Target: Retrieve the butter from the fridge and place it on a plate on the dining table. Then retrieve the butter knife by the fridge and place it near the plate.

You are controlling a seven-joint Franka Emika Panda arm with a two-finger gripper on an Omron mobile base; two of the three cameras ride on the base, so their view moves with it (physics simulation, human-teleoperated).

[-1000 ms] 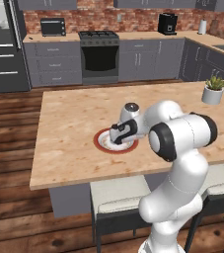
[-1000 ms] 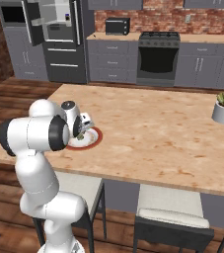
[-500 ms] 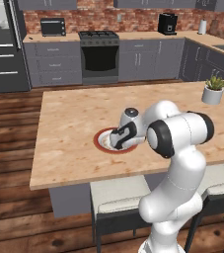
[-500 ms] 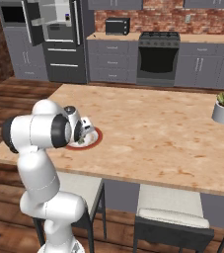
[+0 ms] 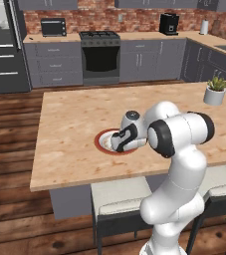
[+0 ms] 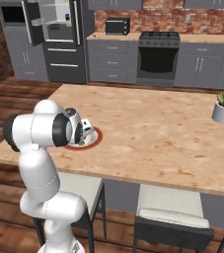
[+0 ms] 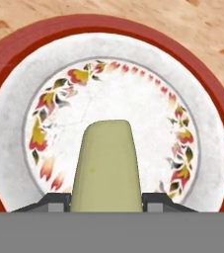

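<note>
While the white arm has tipped forward and sunk a little over the last second, its dark two-finger gripper (image 5: 118, 143) has come down from a slightly higher hover to sit low over the round plate with the red-brown rim and white centre (image 5: 103, 140), which lies on the large light wooden dining table (image 5: 69, 114) near the edge closest to the robot. The jaws have not widened in that time: they stay clamped on the small pale yellow-green stick of butter (image 7: 107, 168), one dark tip pressed to each long side of it in the hand view. I read this as the last of the lowering before release, so the first half of the task is nearly done but not yet finished (the butter is over the plate, not left on it). Whether its far end already touches the plate I cannot tell from these angles. The butter looks like a plain, smooth, matt block, narrowing away from the camera with a flat end, and it points at the middle of the plate (image 7: 108, 24), inside a painted ring of red, yellow and dark leaf shapes around the bare white centre. From the right base view the gripper (image 6: 86, 129) hangs over the near part of the plate (image 6: 96, 139), and the tall dark fridge (image 6: 59, 54) stands well behind with a door open. The butter knife step has still to come.
</note>
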